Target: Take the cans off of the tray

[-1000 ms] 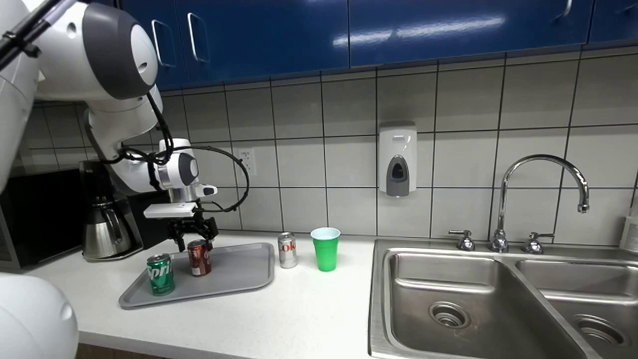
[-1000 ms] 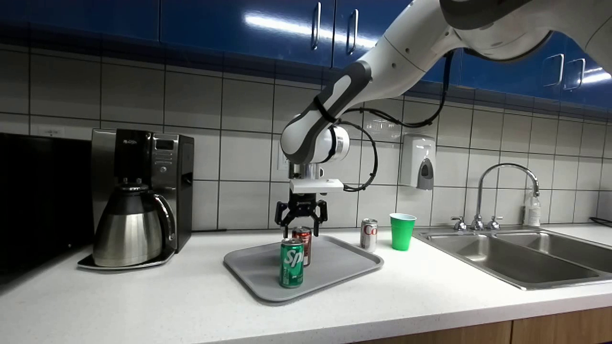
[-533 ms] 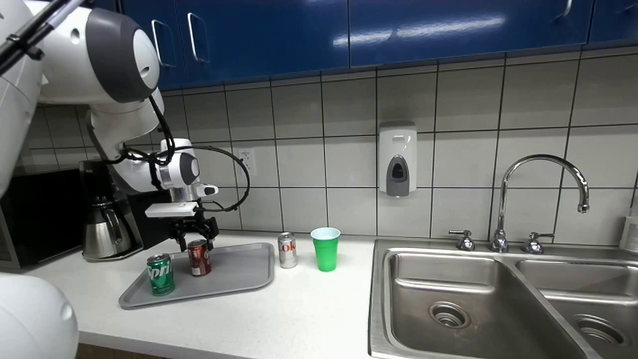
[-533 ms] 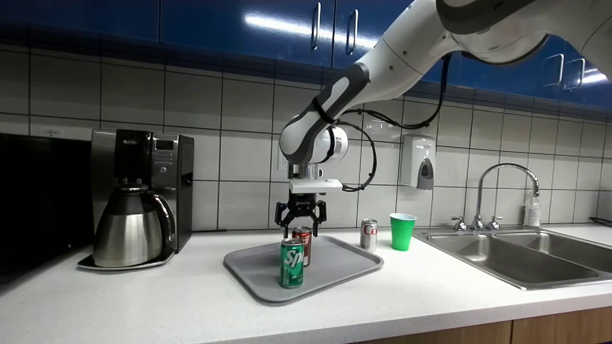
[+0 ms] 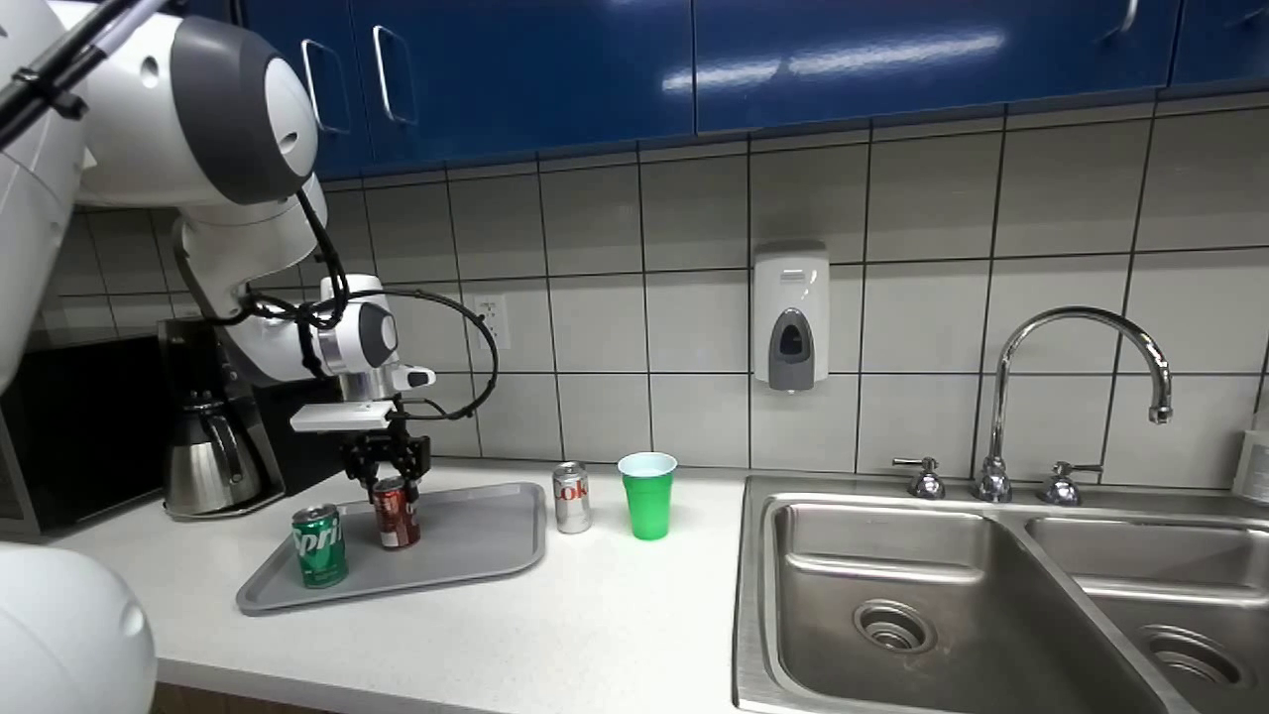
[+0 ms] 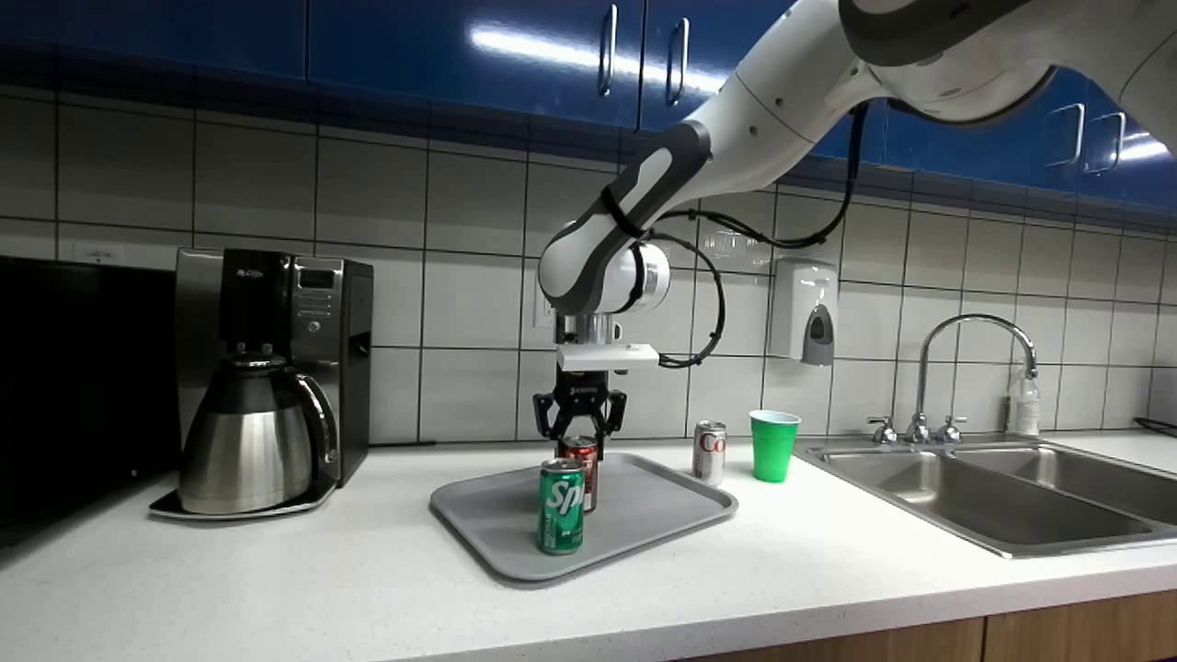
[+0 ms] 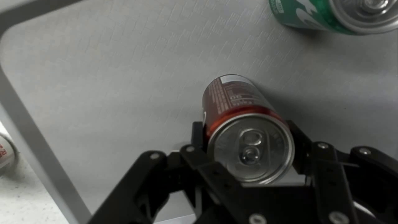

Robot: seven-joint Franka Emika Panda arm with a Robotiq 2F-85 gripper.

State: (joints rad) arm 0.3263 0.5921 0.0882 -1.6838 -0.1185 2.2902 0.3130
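Fingers [image 7: 300,149] had drawn inward over the last half second, from a loose stance on either side of the dark red can [image 5: 398,521] to a grip on its upper part; the arm [image 6: 736,138] above them showed no clear shift. Red can stood upright, base on the grey tray [image 6: 648,506], lid facing the wrist view. Green can [image 6: 561,510] also stood upright on the tray, apart from the red one, partly hiding it in an exterior view. Silver can [image 6: 709,455] stood off the tray, on the white counter [image 6: 368,588], just beside the rim and between it and the green cup [image 6: 774,450]; in the wrist view only part of it showed. Past the cup lay the steel sink [image 5: 755,595]. Coffee pot [image 6: 246,460] stood at the opposite side, well apart from the tray.
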